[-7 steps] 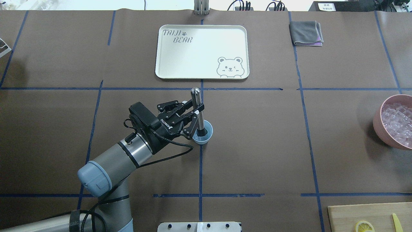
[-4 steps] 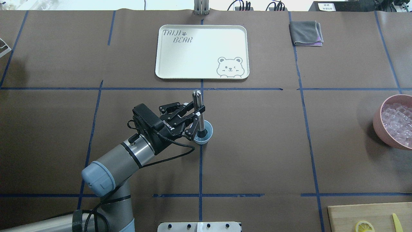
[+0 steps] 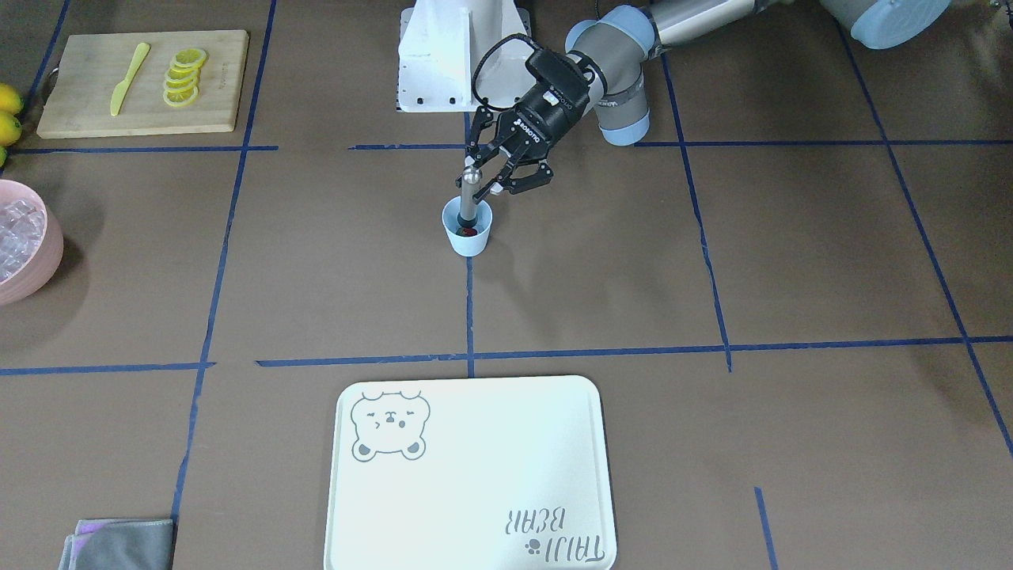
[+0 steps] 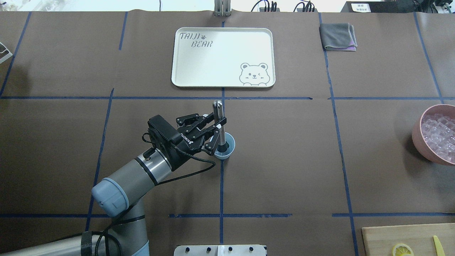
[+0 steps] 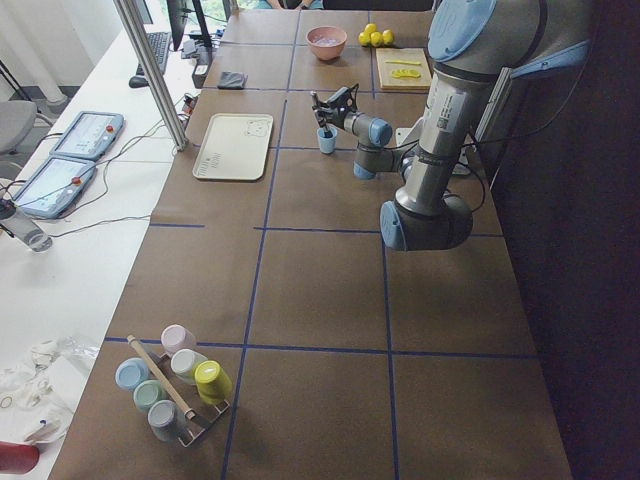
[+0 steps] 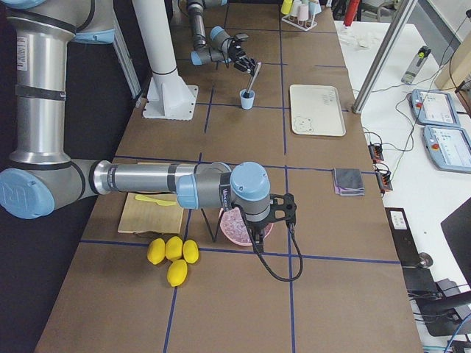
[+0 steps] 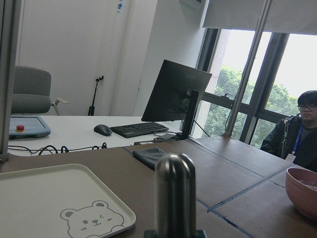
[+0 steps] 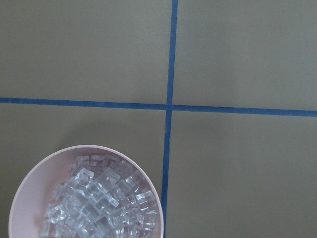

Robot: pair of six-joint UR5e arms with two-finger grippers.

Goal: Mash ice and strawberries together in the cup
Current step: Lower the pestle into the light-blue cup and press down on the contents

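The pale blue cup (image 4: 231,142) (image 3: 468,237) stands on the brown table near its centre line. A steel muddler (image 4: 219,121) (image 3: 470,194) stands in the cup, and my left gripper (image 4: 217,131) (image 3: 488,180) is shut on its shaft above the rim. A bit of red strawberry (image 3: 469,232) shows at the cup's bottom beside the muddler's foot. Ice (image 8: 99,203) (image 4: 439,135) fills the pink bowl (image 4: 417,137); I cannot make out any ice inside the cup. My right gripper (image 6: 257,234) hangs over that bowl, and it is wide open.
A white bear tray (image 4: 223,57) lies beyond the cup. A grey cloth (image 4: 337,36) sits far right. A cutting board (image 3: 142,83) holds lemon slices (image 3: 184,77) and a yellow knife (image 3: 129,77). Whole lemons (image 6: 171,257) lie near the right arm. A person (image 7: 297,134) sits past the table.
The left arm has moved slightly down and the muddler's top has dropped a little toward the cup. The grip on the muddler is unchanged.
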